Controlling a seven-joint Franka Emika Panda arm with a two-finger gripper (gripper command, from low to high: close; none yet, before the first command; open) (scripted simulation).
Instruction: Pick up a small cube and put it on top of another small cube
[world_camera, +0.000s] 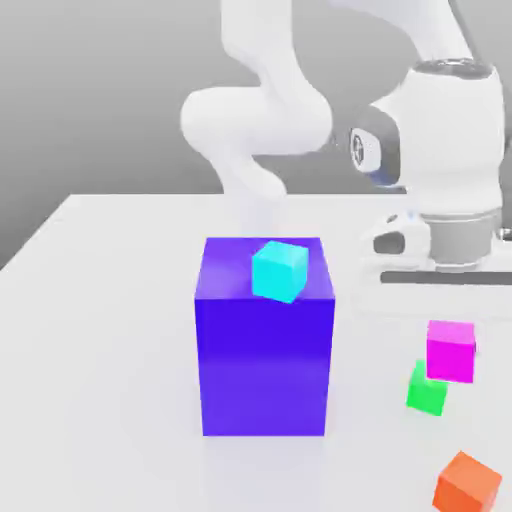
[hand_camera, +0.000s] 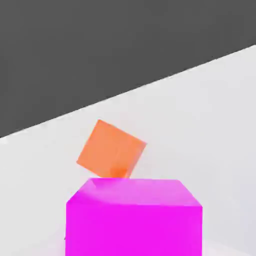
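Observation:
The small magenta cube (world_camera: 450, 350) shows at the exterior view's right, well to the right of my arm's lower end. It overlaps the upper part of the small green cube (world_camera: 426, 393), which pokes out below it and to its left. I cannot tell whether the magenta cube rests on the green one or hangs above it. In the hand view the magenta cube (hand_camera: 134, 217) sits very close, and the green cube is hidden beneath it.
A big blue-violet block (world_camera: 265, 350) stands mid-table with a tilted cyan cube (world_camera: 279, 270) at its top. An orange cube (world_camera: 468, 482) (hand_camera: 111, 149) lies in front of the two small cubes. The white table (world_camera: 100, 330) stretches to the left.

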